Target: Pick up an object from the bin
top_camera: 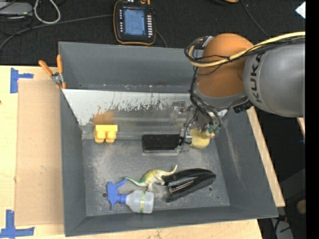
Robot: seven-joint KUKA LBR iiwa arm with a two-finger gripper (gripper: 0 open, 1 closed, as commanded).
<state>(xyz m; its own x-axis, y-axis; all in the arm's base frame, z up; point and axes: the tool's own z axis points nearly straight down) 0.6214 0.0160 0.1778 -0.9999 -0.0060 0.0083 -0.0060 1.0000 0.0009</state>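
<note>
None of the things looks lifted yet: the gripper (192,133) sits low at about two o'clock in the bin (124,73), between a flat black block (160,142) and a pale yellow lump (200,142), open or closed I cannot tell.

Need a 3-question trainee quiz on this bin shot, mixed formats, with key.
1. True or false: the yellow block lies near the back of the bin, left of the flat black slab.
2. At the front, what lies between the spray bottle and the black stapler?
3. Which thing is nearest the claw? A) yellow block B) pale yellow lump C) spray bottle

Key: 1 true; 2 the toy dinosaur; 3 B.
</note>
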